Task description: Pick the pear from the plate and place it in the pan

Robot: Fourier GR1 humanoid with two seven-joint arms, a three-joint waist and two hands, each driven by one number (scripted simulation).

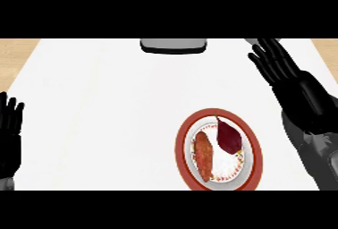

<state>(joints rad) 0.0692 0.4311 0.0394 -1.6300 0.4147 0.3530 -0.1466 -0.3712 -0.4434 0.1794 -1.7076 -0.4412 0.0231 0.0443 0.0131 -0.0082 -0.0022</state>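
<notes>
Head view: right hand (pixel 287 74) hangs open and empty beyond the plate (pixel 179 147), pear (pixel 228 136) not yet picked, so next it likely must descend and close round it.

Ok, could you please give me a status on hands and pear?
Left hand open, resting at left edge. Right hand open, past the plate, empty. Pear on plate beside orange-red food. Pan at far edge.

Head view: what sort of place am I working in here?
Likely a kitchen counter: a white worktop, a red-rimmed plate carrying a pear and another food item, and a grey pan at the far edge.
</notes>
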